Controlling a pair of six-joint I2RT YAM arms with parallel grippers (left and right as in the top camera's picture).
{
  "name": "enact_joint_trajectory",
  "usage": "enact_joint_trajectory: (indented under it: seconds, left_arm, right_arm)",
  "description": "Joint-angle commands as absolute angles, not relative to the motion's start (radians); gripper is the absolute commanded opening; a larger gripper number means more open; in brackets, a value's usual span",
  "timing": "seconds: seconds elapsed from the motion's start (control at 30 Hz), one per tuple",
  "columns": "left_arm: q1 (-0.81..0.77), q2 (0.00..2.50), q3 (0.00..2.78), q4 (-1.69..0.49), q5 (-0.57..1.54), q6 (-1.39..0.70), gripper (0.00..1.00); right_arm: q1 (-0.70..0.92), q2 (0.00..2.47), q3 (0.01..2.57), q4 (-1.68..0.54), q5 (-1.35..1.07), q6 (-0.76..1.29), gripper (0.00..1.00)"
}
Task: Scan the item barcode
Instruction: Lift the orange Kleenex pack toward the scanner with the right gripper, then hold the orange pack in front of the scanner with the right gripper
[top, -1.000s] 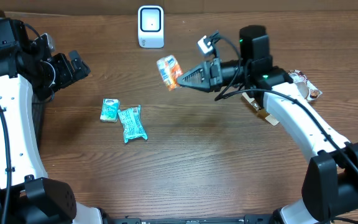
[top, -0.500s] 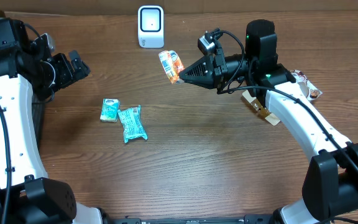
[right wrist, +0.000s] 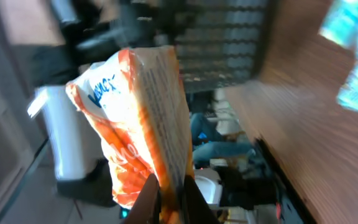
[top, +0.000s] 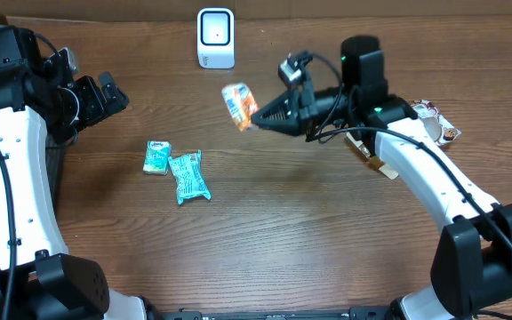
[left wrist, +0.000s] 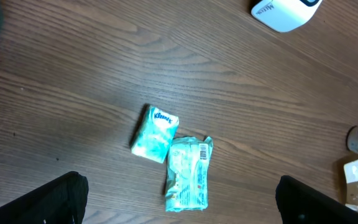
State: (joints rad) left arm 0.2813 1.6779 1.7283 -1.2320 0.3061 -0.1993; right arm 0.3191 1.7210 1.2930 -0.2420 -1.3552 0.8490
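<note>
Your right fingers are pinched shut on the edge of the orange snack packet, holding it in the air near the white barcode scanner at the back of the table. So pickup's done. I'd say the scan itself is what's left, and I can't tell if the barcode faces it. Your left fingers are wide open and empty, hanging above the Kleenex pack and teal packet.
</note>
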Motion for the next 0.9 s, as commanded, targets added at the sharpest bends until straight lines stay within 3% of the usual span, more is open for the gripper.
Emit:
enact_joint_trajectory:
  seconds: [0.0,0.23,0.5,0.63,0.87]
  left_arm:
    - [0.274,1.681,1.731,-1.23,0.303,-0.187,1.0]
    - [0.274,1.681,1.731,-1.23,0.303,-0.187,0.99]
    - [0.274,1.681,1.731,-1.23,0.303,-0.187,1.0]
    - [0.274,1.681,1.731,-1.23,0.303,-0.187,1.0]
    - [0.274,1.681,1.731,-1.23,0.303,-0.187,1.0]
  right_arm:
    - [0.372,1.696,1.306,-0.398,-1.103,0.617,0.04]
    - [0.448,1.7,1.504,-0.804,-0.606,0.459,0.04]
    - [0.54,1.949,2.229,-1.171,-0.084,0.312,0.04]
    - [0.587,2.107,2.398,-1.129,0.205,0.178,0.04]
    - [0.647,2.309,2.395,-0.727,0.65,-0.127,0.04]
